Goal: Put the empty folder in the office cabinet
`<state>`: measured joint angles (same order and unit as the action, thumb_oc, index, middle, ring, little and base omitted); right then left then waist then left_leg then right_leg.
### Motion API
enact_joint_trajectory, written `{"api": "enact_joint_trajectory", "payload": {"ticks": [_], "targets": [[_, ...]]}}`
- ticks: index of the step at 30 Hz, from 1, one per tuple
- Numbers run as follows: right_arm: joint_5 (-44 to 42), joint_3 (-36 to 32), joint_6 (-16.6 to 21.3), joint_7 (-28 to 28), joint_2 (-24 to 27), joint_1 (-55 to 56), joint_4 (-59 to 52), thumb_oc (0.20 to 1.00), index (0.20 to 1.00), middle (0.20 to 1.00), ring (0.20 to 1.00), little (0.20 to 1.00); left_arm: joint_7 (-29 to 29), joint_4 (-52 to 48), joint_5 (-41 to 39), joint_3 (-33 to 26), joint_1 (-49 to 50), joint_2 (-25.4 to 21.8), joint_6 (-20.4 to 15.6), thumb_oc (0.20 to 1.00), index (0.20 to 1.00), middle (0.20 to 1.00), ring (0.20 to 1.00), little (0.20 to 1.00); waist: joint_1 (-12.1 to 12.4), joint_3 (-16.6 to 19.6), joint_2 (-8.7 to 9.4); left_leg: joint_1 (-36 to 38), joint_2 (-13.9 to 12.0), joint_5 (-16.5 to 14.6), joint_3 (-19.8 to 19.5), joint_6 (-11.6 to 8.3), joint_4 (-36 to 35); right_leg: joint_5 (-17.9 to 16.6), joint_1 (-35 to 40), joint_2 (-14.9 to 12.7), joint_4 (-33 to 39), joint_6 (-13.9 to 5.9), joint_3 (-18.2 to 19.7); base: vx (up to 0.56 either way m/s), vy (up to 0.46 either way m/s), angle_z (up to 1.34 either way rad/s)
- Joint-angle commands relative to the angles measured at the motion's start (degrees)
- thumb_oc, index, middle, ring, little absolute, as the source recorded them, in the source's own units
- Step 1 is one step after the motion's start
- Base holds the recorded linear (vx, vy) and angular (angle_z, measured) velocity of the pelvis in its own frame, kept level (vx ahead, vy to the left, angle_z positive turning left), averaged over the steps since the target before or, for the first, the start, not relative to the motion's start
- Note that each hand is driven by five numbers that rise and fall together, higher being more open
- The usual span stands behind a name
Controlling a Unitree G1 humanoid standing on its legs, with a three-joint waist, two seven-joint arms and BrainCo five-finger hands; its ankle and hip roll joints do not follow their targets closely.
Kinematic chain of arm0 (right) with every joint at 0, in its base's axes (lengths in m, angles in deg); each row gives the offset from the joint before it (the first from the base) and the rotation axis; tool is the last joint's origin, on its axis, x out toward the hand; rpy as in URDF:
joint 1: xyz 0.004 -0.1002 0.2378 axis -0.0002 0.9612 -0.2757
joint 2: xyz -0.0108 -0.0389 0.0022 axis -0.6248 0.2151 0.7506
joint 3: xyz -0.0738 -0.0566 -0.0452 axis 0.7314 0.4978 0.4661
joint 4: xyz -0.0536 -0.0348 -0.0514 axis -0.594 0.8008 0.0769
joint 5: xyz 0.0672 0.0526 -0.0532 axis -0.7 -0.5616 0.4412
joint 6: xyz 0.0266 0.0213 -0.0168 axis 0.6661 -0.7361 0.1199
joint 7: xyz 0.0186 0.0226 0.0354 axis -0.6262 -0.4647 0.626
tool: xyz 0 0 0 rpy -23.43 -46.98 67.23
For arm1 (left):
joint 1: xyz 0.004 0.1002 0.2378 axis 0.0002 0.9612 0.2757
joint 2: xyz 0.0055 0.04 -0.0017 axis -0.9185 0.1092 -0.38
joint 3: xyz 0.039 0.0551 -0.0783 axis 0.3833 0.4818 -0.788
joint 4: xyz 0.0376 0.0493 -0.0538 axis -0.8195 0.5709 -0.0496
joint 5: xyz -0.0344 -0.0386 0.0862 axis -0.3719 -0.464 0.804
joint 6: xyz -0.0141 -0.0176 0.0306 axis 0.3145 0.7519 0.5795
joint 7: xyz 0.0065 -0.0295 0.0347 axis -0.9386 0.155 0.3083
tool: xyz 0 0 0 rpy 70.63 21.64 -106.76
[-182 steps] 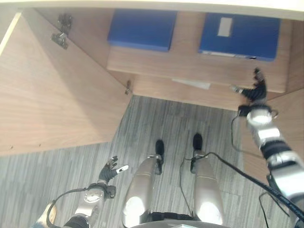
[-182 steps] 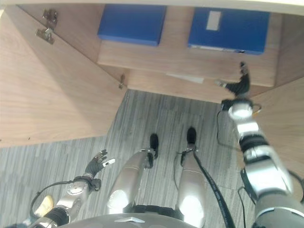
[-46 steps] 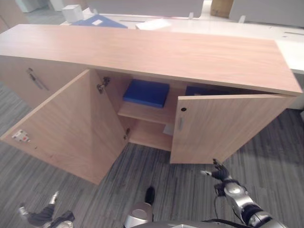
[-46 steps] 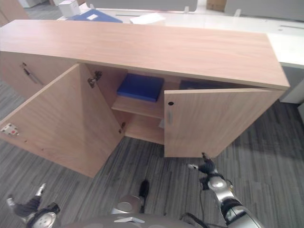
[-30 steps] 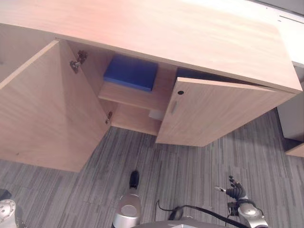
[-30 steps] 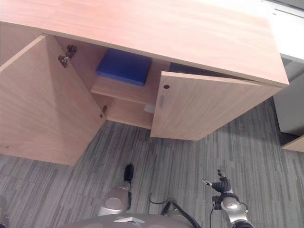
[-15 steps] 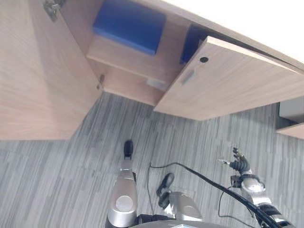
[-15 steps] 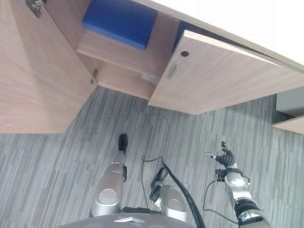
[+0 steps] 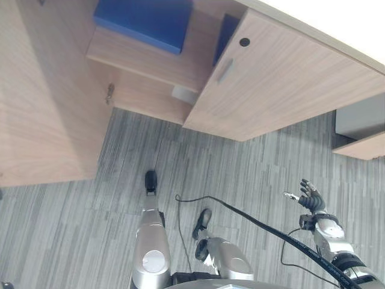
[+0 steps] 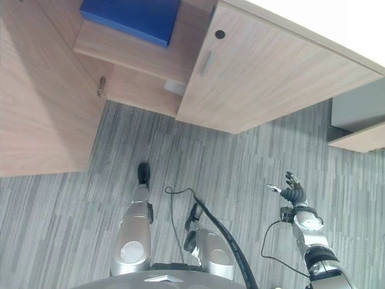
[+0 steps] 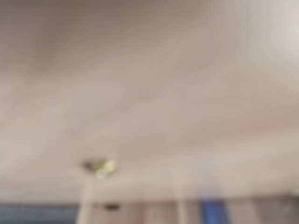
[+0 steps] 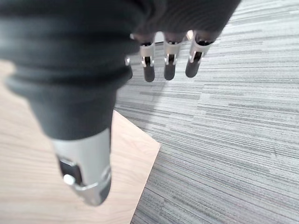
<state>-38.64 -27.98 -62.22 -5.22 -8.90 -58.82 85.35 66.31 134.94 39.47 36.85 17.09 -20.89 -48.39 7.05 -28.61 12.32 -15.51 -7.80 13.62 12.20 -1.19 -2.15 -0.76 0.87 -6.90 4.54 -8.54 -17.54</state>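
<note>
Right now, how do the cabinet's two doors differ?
The left door is swung wide open, baring the shelf and the blue folder lying on it. The right door is closed and hides most of the second blue folder behind it. Both doors are light wood.

A blue folder (image 9: 143, 21) lies flat on the upper shelf of the wooden office cabinet (image 9: 283, 78), whose left door stands open.

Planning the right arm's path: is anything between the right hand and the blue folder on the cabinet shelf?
Yes. The closed right cabinet door stands between the right hand, low over the floor, and the blue folder on the shelf.
</note>
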Motion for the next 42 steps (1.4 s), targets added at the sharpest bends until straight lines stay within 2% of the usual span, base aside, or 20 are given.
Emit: {"api": "enact_joint_trajectory", "payload": {"ticks": [1,3,9,14,20,26,30,31,34,40,42], "targets": [[-2.5,-1.1,0.4,-1.1,4.2,-0.7,-1.7,1.000,1.000,1.000,1.000,1.000,-6.5,1.0,1.3,5.6,-3.5,1.5,-2.8,1.000,1.000,1.000,1.000,1.000,-4.1,2.7,-2.70,9.4,1.3,-18.0,2.1,0.01,2.2,-1.4,-4.9,-0.8,-4.5,-0.84,2.8,0.07,0.053,-0.25],[-1.9,-1.7,0.1,-2.5,3.8,-0.4,-2.0,1.000,1.000,1.000,1.000,1.000,-5.6,1.2,1.1,8.9,-5.0,4.5,-3.8,1.000,1.000,1.000,1.000,1.000,-5.9,3.5,-3.71,10.4,1.6,-18.2,2.7,0.24,2.3,-1.5,-5.2,-1.1,-4.7,-0.87,4.2,0.08,0.082,-0.32],[0.8,-2.4,0.1,-4.2,3.1,1.6,-2.5,1.000,1.000,1.000,1.000,1.000,-4.1,0.6,0.9,12.8,-8.1,7.8,-4.2,1.000,1.000,1.000,1.000,1.000,-9.2,4.3,-5.38,12.0,1.9,-18.2,4.3,0.18,2.0,-2.0,-5.7,-1.2,-4.3,-0.83,6.4,0.08,0.052,-0.19],[3.5,-1.9,0.7,-5.2,2.1,4.0,-3.6,1.000,1.000,1.000,1.000,1.000,-3.1,0.0,0.4,16.4,-12.4,10.6,-2.5,1.000,1.000,1.000,1.000,1.000,-12.5,5.3,-6.81,13.0,2.2,-18.1,6.0,-0.10,1.7,-2.4,-5.9,-1.0,-2.9,-0.42,8.5,0.08,0.006,-0.19],[4.7,-0.2,1.2,-7.4,0.9,5.4,-4.9,1.000,1.000,1.000,1.000,1.000,-1.8,1.6,-0.4,18.6,-15.8,12.8,-1.3,1.000,1.000,1.000,1.000,1.000,-15.0,6.0,-8.11,13.6,2.6,-17.8,7.1,-0.30,1.5,-2.4,-6.2,-0.9,-2.5,0.05,9.8,0.07,0.003,-0.36],[5.7,1.2,0.3,-10.3,0.4,6.4,-6.7,1.000,1.000,1.000,1.000,1.000,3.5,3.4,2.2,21.9,-20.9,15.6,-0.2,1.000,1.000,1.000,1.000,1.000,-17.8,6.8,-9.36,14.6,3.0,-17.4,8.4,-0.42,1.5,-2.3,-6.3,-1.0,-2.5,0.45,11.1,0.07,0.003,-0.30],[6.6,1.4,0.1,-11.0,0.7,6.9,-6.8,1.000,1.000,1.000,1.000,1.000,4.5,5.4,1.7,22.7,-24.4,15.0,1.4,1.000,1.000,1.000,1.000,1.000,-19.4,7.3,-9.91,15.2,3.1,-17.4,9.4,-0.59,1.5,-2.2,-6.4,-1.0,-2.7,0.59,12.0,0.09,0.038,-0.40],[7.1,1.5,0.2,-11.4,1.1,7.0,-6.8,1.000,1.000,1.000,1.000,1.000,4.6,6.9,1.4,23.5,-27.0,14.1,3.8,1.000,1.000,1.000,1.000,1.000,-20.4,7.5,-10.23,15.5,3.1,-17.5,10.0,-0.68,1.6,-2.1,-6.6,-1.0,-2.7,0.65,12.6,0.08,0.060,-0.13],[7.6,1.6,0.3,-11.5,1.8,6.9,-6.7,1.000,1.000,1.000,1.000,1.000,5.8,9.3,1.5,24.5,-30.7,12.5,5.9,1.000,1.000,1.000,1.000,1.000,-21.6,7.5,-10.67,15.7,3.2,-17.5,10.6,-0.79,1.5,-2.0,-7.0,-0.9,-2.9,0.78,13.4,0.05,0.061,-0.08],[8.1,2.5,1.9,-11.7,2.3,6.3,-5.1,1.000,1.000,1.000,1.000,1.000,11.7,13.6,2.6,26.2,-37.0,9.9,5.7,1.000,1.000,1.000,1.000,1.000,-23.0,7.6,-11.23,15.6,3.2,-17.6,11.2,-0.89,1.6,-1.7,-7.7,-0.8,-3.2,0.96,14.5,0.03,0.035,-0.15],[7.7,3.3,3.0,-12.1,2.6,6.1,-4.2,1.000,1.000,1.000,1.000,1.000,16.7,16.1,3.1,26.4,-41.2,7.5,4.4,1.000,1.000,1.000,1.000,1.000,-23.5,7.7,-11.28,15.3,3.1,-17.6,11.4,-1.01,1.8,-1.6,-8.0,-0.7,-3.3,0.98,14.9,0.03,0.017,-0.02]]}}
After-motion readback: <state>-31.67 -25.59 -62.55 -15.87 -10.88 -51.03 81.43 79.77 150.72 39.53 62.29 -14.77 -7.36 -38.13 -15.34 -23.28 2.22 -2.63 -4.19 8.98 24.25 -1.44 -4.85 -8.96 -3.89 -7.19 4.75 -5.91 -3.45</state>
